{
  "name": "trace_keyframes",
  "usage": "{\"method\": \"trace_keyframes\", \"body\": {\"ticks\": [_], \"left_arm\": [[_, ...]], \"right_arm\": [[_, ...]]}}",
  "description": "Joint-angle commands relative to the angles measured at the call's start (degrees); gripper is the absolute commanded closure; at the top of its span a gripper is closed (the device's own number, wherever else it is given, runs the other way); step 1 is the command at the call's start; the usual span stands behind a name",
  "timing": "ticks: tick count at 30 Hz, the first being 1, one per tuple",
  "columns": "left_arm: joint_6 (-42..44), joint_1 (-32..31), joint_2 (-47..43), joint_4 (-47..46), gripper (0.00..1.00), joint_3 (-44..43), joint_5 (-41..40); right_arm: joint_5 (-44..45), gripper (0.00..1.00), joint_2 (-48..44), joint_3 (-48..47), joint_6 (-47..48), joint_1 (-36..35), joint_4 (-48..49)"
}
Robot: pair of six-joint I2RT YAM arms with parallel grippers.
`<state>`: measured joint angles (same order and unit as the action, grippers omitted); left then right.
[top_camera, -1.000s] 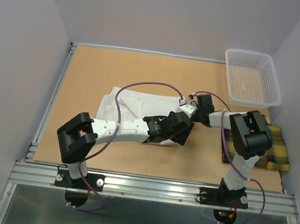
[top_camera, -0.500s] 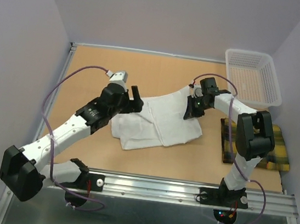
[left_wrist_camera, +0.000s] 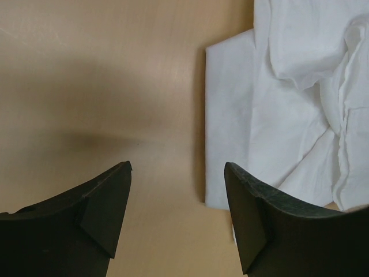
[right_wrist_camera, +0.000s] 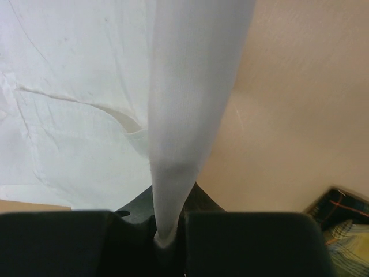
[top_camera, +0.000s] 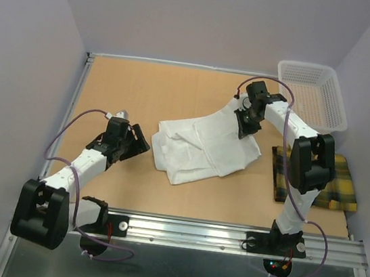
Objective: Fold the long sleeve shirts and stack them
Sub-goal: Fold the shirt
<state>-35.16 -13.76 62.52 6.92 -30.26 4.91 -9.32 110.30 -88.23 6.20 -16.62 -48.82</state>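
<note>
Tan wooden tabletop (top_camera: 144,85) fills the floor of a booth with pale lilac walls, and a ribbed aluminium rail (top_camera: 193,234) at its near edge carries both arm bases.

Past the rail on the left, the left gripper (top_camera: 136,143) sits low over bare wood, its two black fingers (left_wrist_camera: 104,202) spread wide apart with nothing between them. It is just beside the left edge of the plain white cloth button-up shirt (top_camera: 204,148), without touching it.

Over on the right, the yellow-and-dark plaid cloth shirt (top_camera: 342,181) lies as a flat folded rectangle near the table's right edge, partly hidden behind the right arm.

At mid-table the white shirt lies rumpled, spread mostly flat with creases and overlapping layers. From its far right corner a band of cloth rises off the wood into the right gripper (top_camera: 244,124), whose fingers are pinched tight on that taut fold.

Farthest back, in the right corner, stands a white plastic mesh basket (top_camera: 308,65), just behind the plaid shirt.
</note>
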Motion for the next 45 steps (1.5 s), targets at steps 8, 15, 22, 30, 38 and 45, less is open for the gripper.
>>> {"method": "trace_keyframes", "body": {"ticks": [8, 15, 22, 30, 38, 45], "left_arm": [[-4.13, 0.22, 8.74, -14.38, 0.29, 2.58, 10.91], [-5.54, 0.14, 16.40, -17.11, 0.34, 1.26, 13.03], [-6.68, 0.05, 19.39, -18.16, 0.48, 1.96, 12.93], [-8.79, -2.06, 22.11, -21.94, 0.51, 3.10, 14.43], [-9.75, -2.68, 23.35, -22.91, 0.87, 3.54, 14.52], [-9.75, -4.52, 20.98, -23.18, 1.00, 3.63, 14.52]], "right_arm": [[6.07, 0.99, -0.17, -5.46, 1.63, -3.41, -3.65], [8.09, 0.99, 0.26, -7.05, 1.71, -4.38, -4.18], [11.96, 0.99, -0.09, -8.45, 2.24, -5.17, -5.24], [13.28, 0.99, 0.18, -8.98, 2.15, -6.40, -5.24], [18.45, 0.99, 0.36, -10.47, 1.10, -8.60, -5.41], [34.51, 0.99, 1.23, -14.25, -3.20, -14.56, -6.29]]}}
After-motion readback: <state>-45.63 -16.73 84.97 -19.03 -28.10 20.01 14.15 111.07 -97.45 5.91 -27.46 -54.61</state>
